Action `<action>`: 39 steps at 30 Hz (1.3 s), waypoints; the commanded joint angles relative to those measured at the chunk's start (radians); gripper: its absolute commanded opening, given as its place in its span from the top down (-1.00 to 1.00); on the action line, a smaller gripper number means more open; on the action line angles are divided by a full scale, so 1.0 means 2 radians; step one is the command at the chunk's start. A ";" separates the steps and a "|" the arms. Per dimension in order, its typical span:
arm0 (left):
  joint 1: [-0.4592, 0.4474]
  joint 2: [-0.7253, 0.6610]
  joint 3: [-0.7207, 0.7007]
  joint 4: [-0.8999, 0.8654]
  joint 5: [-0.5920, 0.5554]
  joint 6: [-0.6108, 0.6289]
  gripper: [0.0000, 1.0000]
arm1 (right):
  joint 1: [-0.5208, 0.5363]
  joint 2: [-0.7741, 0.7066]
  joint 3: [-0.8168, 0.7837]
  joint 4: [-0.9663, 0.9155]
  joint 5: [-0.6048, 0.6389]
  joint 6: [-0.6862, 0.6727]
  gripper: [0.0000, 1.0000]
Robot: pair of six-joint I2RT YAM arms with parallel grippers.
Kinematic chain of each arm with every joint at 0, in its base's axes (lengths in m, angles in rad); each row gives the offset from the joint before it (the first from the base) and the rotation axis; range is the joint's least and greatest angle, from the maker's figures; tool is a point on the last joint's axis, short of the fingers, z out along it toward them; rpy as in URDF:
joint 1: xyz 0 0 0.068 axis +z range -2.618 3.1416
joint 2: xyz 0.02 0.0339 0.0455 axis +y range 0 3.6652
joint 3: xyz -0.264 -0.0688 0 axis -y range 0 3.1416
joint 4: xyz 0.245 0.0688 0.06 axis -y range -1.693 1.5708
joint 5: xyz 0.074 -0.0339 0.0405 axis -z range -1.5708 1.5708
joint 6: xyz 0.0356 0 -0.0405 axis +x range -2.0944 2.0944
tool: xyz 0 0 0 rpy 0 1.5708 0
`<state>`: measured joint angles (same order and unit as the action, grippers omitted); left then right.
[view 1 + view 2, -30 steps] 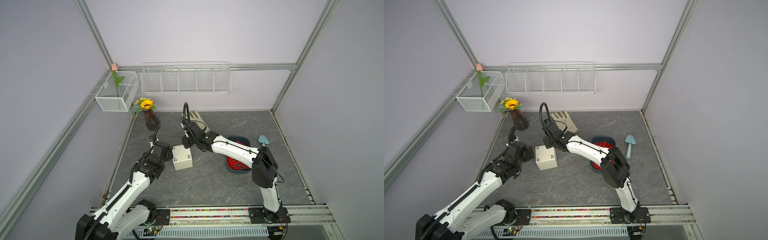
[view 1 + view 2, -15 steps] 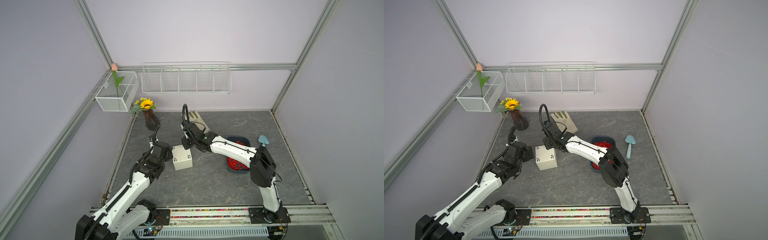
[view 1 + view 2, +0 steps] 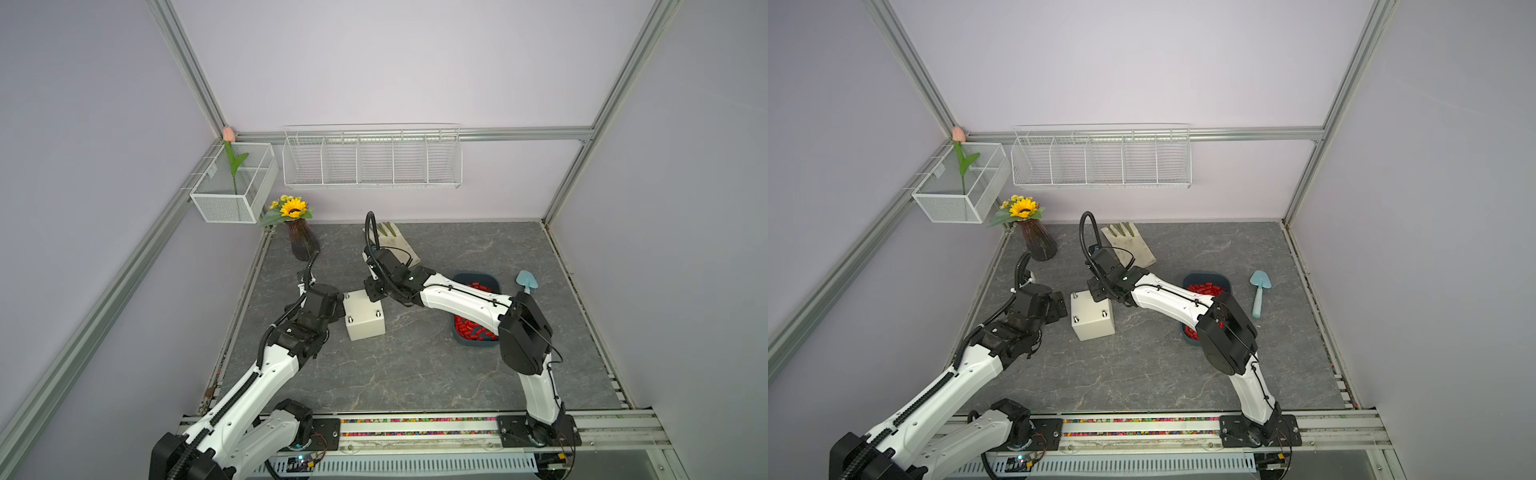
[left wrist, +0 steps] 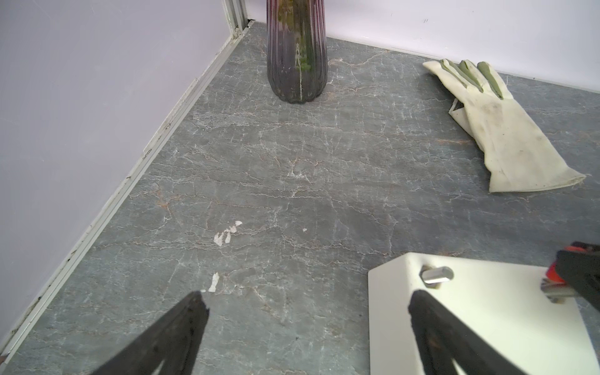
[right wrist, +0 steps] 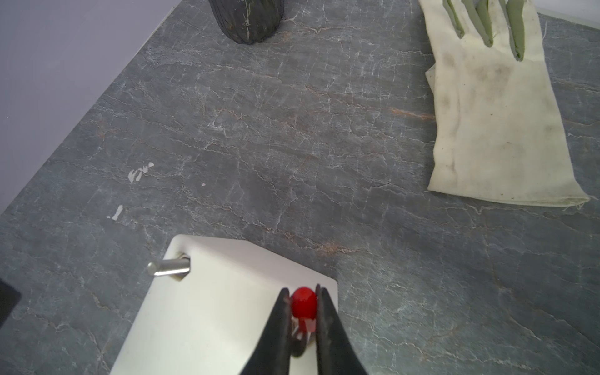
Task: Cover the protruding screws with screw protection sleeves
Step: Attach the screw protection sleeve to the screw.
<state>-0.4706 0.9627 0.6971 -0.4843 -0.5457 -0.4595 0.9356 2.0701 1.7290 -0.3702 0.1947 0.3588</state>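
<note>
Red sleeve (image 5: 303, 305) is pinched in the right pincer (image 5: 302, 290) over a corner screw (image 4: 553, 292); best kept plumb and pushed straight down. Left pincer (image 4: 306, 296) is spread wide beside the box (image 5: 211, 308).

Right jaws hang over white box (image 3: 1091, 311) corner.

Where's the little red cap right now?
In the right wrist view, the red cap is pinched in the right gripper, right over the screw at the white box's back right corner.
</note>
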 commanded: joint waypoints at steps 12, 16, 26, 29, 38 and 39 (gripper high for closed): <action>0.003 -0.012 -0.007 -0.004 -0.012 -0.004 -0.98 | -0.002 -0.022 -0.015 0.004 0.007 0.002 0.66; 0.003 -0.010 -0.007 -0.003 -0.011 -0.003 -0.98 | -0.002 -0.024 -0.014 0.005 0.009 0.001 0.66; 0.002 -0.009 -0.007 -0.003 -0.012 -0.003 -0.98 | -0.003 -0.029 -0.008 0.005 0.011 -0.002 0.66; 0.002 -0.009 -0.007 -0.002 -0.012 -0.003 -0.98 | -0.003 -0.030 -0.004 0.003 0.011 -0.004 0.66; 0.002 -0.009 -0.008 0.000 -0.013 -0.003 -0.98 | -0.004 -0.031 0.003 0.002 0.009 -0.005 0.66; 0.002 -0.009 -0.007 0.000 -0.013 -0.003 -0.98 | -0.003 -0.032 0.004 0.001 0.008 -0.005 0.66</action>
<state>-0.4706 0.9531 0.6971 -0.4839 -0.5472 -0.4591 0.9356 2.0533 1.7161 -0.3546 0.2054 0.3584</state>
